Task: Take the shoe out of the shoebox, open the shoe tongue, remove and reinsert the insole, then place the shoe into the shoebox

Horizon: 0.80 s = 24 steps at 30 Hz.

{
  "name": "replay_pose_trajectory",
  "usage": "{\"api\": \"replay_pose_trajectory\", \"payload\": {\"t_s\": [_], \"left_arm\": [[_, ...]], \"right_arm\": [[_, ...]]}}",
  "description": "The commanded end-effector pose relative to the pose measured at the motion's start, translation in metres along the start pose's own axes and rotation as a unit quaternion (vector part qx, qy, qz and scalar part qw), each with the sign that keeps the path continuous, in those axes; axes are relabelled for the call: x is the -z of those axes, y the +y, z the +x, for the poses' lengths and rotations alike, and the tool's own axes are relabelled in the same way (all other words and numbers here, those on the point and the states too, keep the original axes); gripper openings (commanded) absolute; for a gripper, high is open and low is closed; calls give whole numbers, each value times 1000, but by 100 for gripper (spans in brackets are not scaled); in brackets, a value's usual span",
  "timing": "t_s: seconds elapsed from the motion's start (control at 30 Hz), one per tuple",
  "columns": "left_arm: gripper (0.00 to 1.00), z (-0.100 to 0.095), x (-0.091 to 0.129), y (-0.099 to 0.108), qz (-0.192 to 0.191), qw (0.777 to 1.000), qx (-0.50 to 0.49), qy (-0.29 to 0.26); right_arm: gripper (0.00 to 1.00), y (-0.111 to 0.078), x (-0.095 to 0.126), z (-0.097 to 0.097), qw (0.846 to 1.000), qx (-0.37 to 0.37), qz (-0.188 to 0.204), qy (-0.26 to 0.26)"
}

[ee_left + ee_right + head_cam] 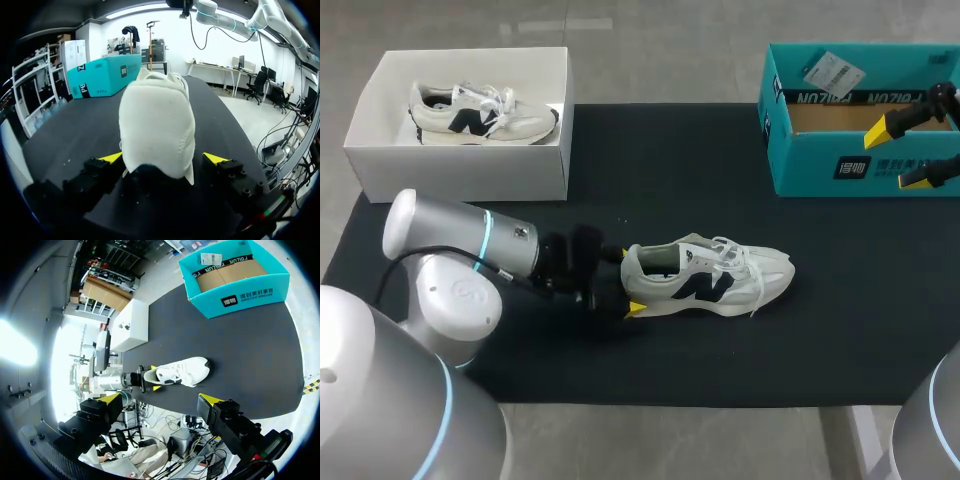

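The shoe (705,280), white mesh with a dark side emblem and loose laces, lies on its sole mid-table on the black mat (670,180), outside both boxes. The left gripper (626,281) straddles its heel; firm grip cannot be confirmed. The white shoebox (470,175) holds a matching second shoe (480,112). The teal box (820,165) shows only a cardboard floor, with a paper tag (832,70) on its rim. The right gripper (900,155) hangs above it, fingers spread wide, holding nothing.
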<state>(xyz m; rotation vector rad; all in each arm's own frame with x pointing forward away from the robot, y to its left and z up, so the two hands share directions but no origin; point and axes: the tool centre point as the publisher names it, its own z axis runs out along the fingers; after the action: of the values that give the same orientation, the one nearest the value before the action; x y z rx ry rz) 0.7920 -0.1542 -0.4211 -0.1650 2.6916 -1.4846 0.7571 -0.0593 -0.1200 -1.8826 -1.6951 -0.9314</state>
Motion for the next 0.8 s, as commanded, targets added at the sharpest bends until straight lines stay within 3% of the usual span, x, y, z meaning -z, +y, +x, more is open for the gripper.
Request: {"api": "replay_pose_trajectory", "payload": {"t_s": [0.03, 0.63, 0.67, 0.73, 0.77, 0.8], "left_arm": [[100, -2, -11, -2, -6, 1000, -1, 3], [100, -13, -25, 0, -22, 999, -13, 22], [69, -14, -25, 0, -22, 999, -16, 25], [18, -16, -26, 1, -22, 999, -14, 28], [0, -16, -26, 1, -22, 999, -15, 30], [0, -17, -26, 1, -21, 999, -18, 35]], "right_arm": [[100, 1, -1, 0, 1000, -1, 0, -2], [100, 1, -1, 0, 1000, -1, 0, -2], [100, 1, -1, 0, 1000, -1, 0, -2], [100, 1, -1, 0, 1000, -1, 0, -2], [100, 1, -1, 0, 1000, -1, 0, -2], [100, 1, -1, 0, 1000, -1, 0, -2]]}}
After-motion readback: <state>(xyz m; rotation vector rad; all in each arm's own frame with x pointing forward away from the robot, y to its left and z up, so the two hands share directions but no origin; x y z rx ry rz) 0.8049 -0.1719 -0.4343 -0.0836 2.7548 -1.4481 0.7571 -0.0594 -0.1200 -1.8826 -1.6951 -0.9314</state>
